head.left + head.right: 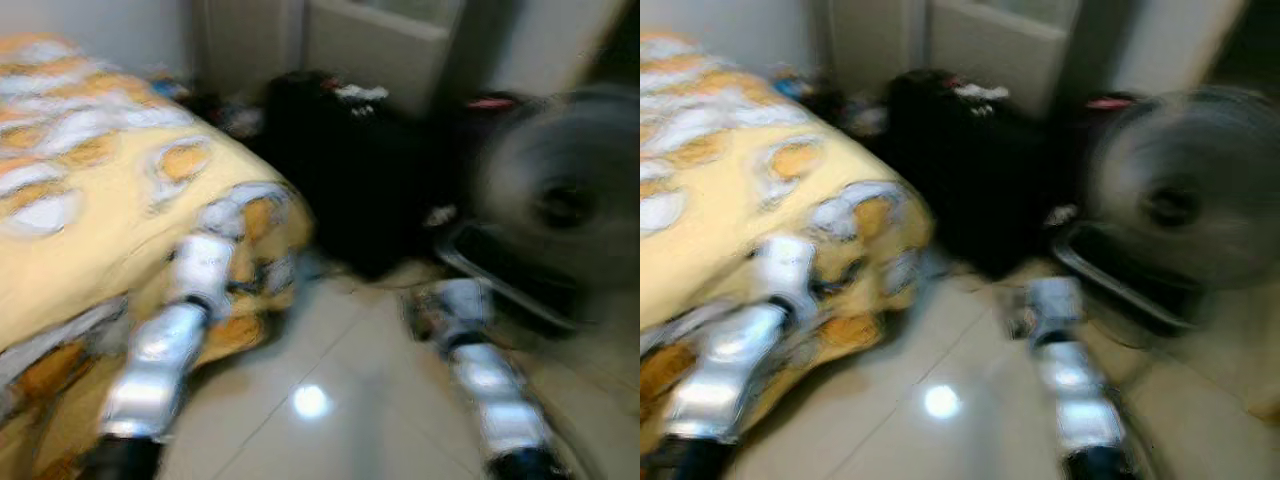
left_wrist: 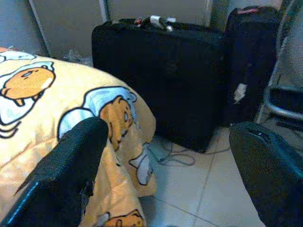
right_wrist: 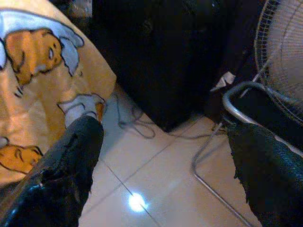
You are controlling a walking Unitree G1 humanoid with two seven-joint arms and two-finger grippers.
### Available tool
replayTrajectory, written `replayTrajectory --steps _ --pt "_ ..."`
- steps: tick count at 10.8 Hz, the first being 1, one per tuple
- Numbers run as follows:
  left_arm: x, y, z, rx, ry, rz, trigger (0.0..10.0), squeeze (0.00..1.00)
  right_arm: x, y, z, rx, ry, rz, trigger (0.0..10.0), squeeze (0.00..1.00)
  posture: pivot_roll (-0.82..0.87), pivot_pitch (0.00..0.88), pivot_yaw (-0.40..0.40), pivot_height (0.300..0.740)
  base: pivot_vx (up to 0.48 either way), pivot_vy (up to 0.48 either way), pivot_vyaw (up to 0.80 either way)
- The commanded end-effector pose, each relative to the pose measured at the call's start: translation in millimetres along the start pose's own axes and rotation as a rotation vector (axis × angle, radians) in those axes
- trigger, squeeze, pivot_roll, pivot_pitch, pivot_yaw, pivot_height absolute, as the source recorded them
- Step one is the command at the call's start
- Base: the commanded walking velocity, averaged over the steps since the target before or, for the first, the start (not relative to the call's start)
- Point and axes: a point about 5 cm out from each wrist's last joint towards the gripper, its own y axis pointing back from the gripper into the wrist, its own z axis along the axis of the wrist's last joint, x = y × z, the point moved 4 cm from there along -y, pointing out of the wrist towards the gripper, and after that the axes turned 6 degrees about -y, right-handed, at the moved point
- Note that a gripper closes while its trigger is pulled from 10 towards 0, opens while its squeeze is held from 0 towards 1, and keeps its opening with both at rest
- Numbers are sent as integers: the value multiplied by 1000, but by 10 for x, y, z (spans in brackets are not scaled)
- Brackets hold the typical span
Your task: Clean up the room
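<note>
- The head views are blurred; the wrist views are sharp.
- A bed (image 1: 90, 200) fills the left of the scene, covered by a yellow blanket (image 2: 42, 123) printed with orange and white cartoon figures; its corner hangs down to the floor.
- Past the bed's corner, in the middle far part of the room, a large black suitcase (image 2: 165, 71) stands on the tiled floor (image 1: 340, 400), with small light-coloured things lying on its top that are too blurred to name.
- A second, narrower dark bag (image 2: 251, 56) stands just to the right of the suitcase, with a pale tag on its side.
- A grey cable (image 3: 135, 123) lies looped on the tiles at the foot of the suitcase, near the blanket's hanging corner.
- On the right stands a fan (image 1: 565, 195) with a round wire grille and a metal tube base (image 3: 213, 146) resting on the floor.
- A bright spot of reflected light sits on the near tiles between the arms.
- The left gripper (image 2: 165, 179) hangs near the bed's corner, jaws spread wide and empty, with the blanket and the suitcase seen between its fingers (image 2: 66, 175).
- The right gripper (image 3: 165, 175) hangs over the tiles near the fan's base, jaws likewise spread wide with nothing in them.
- Both silver arms reach forward and down, the left in front of the blanket, the right over bare floor.
</note>
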Motion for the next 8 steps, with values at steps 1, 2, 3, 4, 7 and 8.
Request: replayTrajectory --steps 1,2,3,4,7,8 --pt "-114 -54 87 -28 4 -28 10000 490 -186 10 5 -1 9 -54 10000 0 3 0 -58 740 292 0 -775" --pt "-117 -60 89 -28 4 -27 10000 486 -201 5 13 -6 14 -57 10000 0 2 0 -56 740 296 0 -781" --pt "-116 -61 90 -28 4 -26 10000 490 -202 4 25 -13 14 -56 10000 0 2 0 -56 740 300 0 -450" --pt "-105 -62 93 -29 5 -22 10000 494 -185 12 71 -31 16 -48 10000 0 1 0 -55 740 292 0 0" --pt "-57 -61 85 -30 23 7 10000 490 -159 39 291 -85 26 -47 10000 0 -1 0 -54 740 328 0 0" --pt "-30 -60 72 -28 26 22 10000 490 -147 47 329 -96 27 -48 10000 0 -2 0 -55 740 345 0 0"
